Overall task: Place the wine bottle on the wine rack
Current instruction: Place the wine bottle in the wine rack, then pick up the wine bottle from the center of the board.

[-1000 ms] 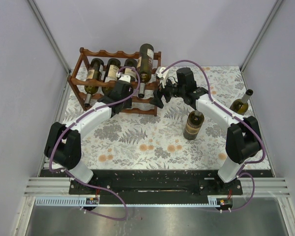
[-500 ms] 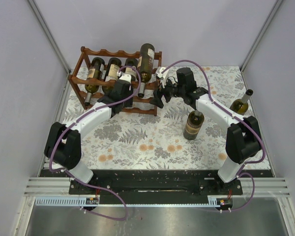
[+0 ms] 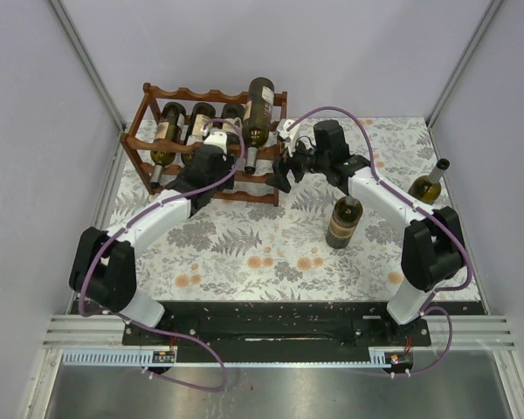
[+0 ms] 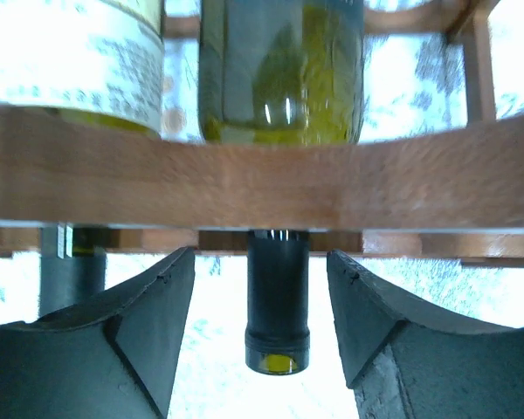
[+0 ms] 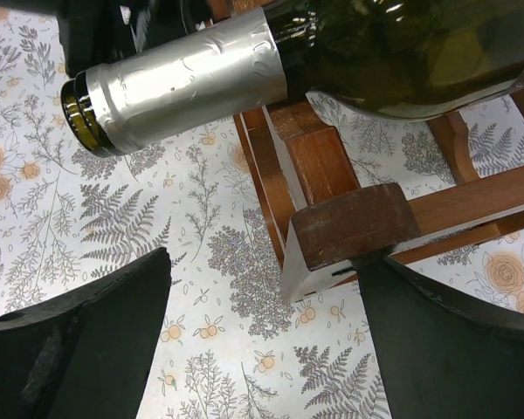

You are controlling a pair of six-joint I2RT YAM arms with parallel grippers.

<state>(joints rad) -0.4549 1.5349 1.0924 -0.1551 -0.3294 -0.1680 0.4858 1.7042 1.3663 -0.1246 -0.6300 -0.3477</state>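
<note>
Now: the wine bottle (image 4: 279,78) lies in the wine rack (image 3: 185,93), its neck poking out under the front rail. Left end effector (image 4: 260,262) sits partly open at that neck, with a gap on both sides (no contact, nothing held). Right end effector (image 5: 264,260) gapes wide and empty at the rack's right end, below a foil-capped bottle (image 5: 183,83), above the tabletop (image 3: 271,236).

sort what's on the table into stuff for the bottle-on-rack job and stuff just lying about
For the job:
- wine rack
- dark-necked bottle, lying in the rack, between the left fingers, which do not touch it

Lying about:
- upright bottle mid-table
- far-right bottle by the table edge
- silver-necked bottle, already racked
</note>
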